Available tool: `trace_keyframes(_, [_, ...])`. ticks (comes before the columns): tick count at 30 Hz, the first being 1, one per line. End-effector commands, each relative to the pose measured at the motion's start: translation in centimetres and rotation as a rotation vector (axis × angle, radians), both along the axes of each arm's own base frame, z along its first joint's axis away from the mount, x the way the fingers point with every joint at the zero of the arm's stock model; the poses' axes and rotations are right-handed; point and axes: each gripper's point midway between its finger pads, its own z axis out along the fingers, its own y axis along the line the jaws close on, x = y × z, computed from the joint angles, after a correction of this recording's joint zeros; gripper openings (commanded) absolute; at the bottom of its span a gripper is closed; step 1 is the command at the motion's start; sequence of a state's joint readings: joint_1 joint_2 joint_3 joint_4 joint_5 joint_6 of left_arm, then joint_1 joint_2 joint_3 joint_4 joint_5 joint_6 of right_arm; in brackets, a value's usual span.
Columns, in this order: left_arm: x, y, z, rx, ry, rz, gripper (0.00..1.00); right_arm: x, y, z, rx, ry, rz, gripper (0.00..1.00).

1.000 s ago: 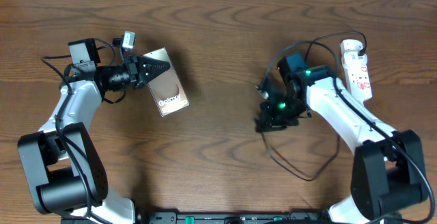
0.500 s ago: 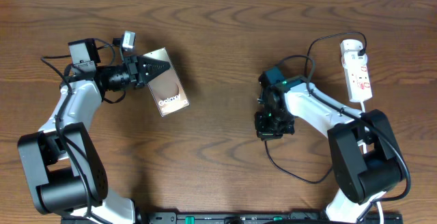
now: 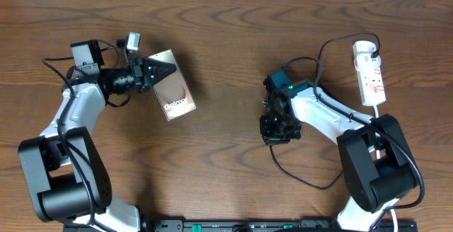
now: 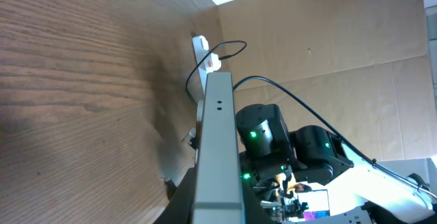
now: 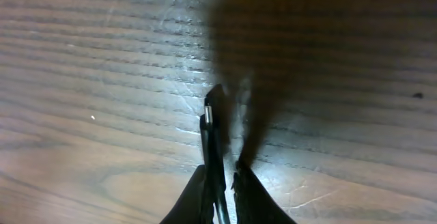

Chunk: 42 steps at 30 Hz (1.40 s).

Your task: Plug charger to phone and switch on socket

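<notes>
The left claw (image 3: 153, 71) is closed, clamping the phone (image 3: 175, 92) toward the rear left corner of the tabletop (image 3: 233, 27), the right claw (image 5: 222, 182) slightly open around the charger (image 5: 211, 134) tip right of centre; bring that tip over level, square to the port.

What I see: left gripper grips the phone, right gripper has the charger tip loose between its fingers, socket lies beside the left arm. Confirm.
One error: the overhead view shows the socket beside the right arm. The left gripper grips the phone and the right gripper has the charger tip loose between its fingers, as stated.
</notes>
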<state>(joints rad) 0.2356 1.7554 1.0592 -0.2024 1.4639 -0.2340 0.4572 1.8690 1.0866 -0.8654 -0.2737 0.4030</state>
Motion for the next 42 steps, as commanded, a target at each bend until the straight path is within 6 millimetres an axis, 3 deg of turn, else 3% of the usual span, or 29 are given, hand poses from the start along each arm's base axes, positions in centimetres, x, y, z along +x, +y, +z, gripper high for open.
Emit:
trace_keyframes(1, [0.0, 0.1, 1.3, -0.028, -0.043, -0.021, 0.07, -0.1, -0.7, -0.8, -0.052, -0.005, 0.001, 0.11])
trace_keyframes(4, [0.0, 0.1, 1.3, -0.028, -0.043, -0.021, 0.07, -0.1, -0.7, -0.8, -0.052, -0.005, 0.001, 0.09])
trace_keyframes(7, [0.0, 0.1, 1.3, -0.028, -0.043, -0.021, 0.07, -0.1, -0.7, -0.8, -0.052, -0.004, 0.001, 0.01])
trace_keyframes(17, [0.0, 0.1, 1.3, -0.028, -0.043, -0.021, 0.07, 0.1, -0.5, -0.9, -0.043, -0.015, 0.000, 0.01])
trace_keyframes(20, [0.0, 0.1, 1.3, -0.028, -0.043, -0.021, 0.07, 0.0, 1.1, -0.5, 0.053, -0.001, 0.018, 0.01])
trace_keyframes(22, [0.0, 0.1, 1.3, -0.028, -0.043, -0.021, 0.07, -0.3, 4.3, 0.8, 0.263, 0.005, 0.108, 0.01])
trace_keyframes(23, [0.0, 0.1, 1.3, -0.028, -0.043, -0.021, 0.07, -0.6, 6.7, 2.3, 0.444, -0.002, 0.186, 0.01])
trace_keyframes(26, [0.0, 0.1, 1.3, -0.028, -0.043, -0.021, 0.07, -1.9, 11.9, 9.3, 1.021, -0.076, 0.409, 0.01])
trace_keyframes(29, [0.0, 0.1, 1.3, -0.028, -0.043, -0.022, 0.07, -3.0, 12.9, 15.8, 1.468, -0.210, 0.556, 0.01])
trace_keyframes(38, [0.0, 0.1, 1.3, -0.028, -0.043, -0.022, 0.07, -3.5, 13.3, 15.8, 1.472, -0.200, 0.576, 0.01])
trace_keyframes(42, [-0.4, -0.1, 2.3, -0.073, -0.074, -0.056, 0.07, -3.7, 13.8, 15.9, 1.480, -0.207, 0.603, 0.01])
